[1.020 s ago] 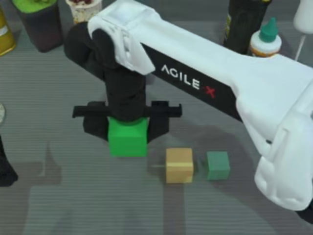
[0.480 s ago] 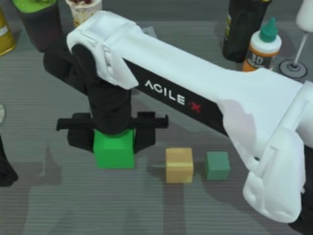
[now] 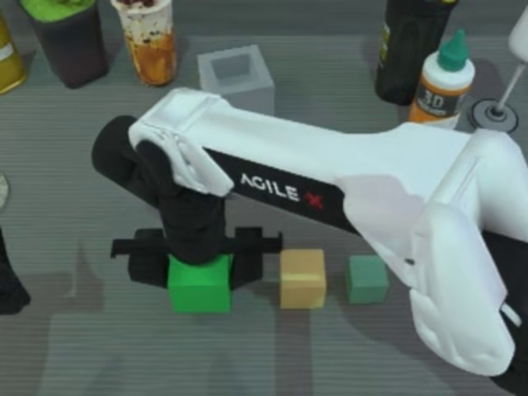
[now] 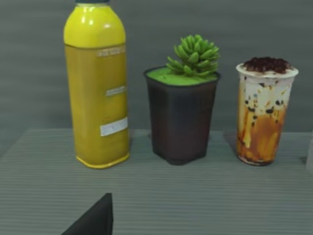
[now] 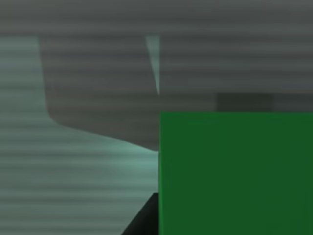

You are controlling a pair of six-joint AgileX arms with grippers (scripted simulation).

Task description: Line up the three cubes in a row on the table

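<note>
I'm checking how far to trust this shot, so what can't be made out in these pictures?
- Top view: the right gripper sits over the bright green cube; the wrist hides whether the jaws touch it, and its back edge.
- Right wrist view: the cube runs off the edge, so its contact with the table is unseen.
- Left wrist view: the left gripper is barely in view.

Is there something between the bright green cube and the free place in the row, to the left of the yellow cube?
Nothing visible. The right gripper holds the bright green cube left of the yellow cube; only bare table lies between them.
</note>
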